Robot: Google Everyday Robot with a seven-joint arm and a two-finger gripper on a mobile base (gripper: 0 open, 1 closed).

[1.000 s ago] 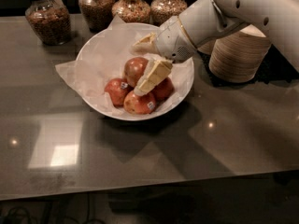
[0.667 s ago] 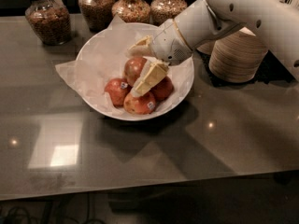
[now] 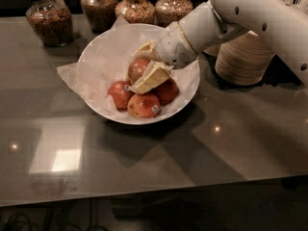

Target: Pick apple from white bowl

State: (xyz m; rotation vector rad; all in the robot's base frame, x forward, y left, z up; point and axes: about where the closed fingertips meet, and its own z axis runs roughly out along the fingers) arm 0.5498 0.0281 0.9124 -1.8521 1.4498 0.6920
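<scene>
The white bowl (image 3: pixel 103 57), lined with crinkled white paper, sits at the middle back of the dark table. The apple (image 3: pixel 136 67), red-orange with a yellowish blush, lies at the top of the fruit pile. My gripper (image 3: pixel 136 71) reaches down into the bowl from the right. It is closing, with one cream finger (image 3: pixel 146 47) behind the apple and the other finger (image 3: pixel 151 78) in front of it. The apple still rests in the bowl. Its right side is hidden by the gripper.
Three smaller red apples (image 3: pixel 143 105) with white stickers lie in the bowl's front. Stacked tan paper bowls (image 3: pixel 245 57) stand to the right under my arm. Several glass jars (image 3: pixel 48 18) line the table's back edge. Glossy tabletop (image 3: pixel 144 167) stretches toward the front.
My gripper has shifted slightly left and settled closer around the apple. The apples and bowl have not moved.
</scene>
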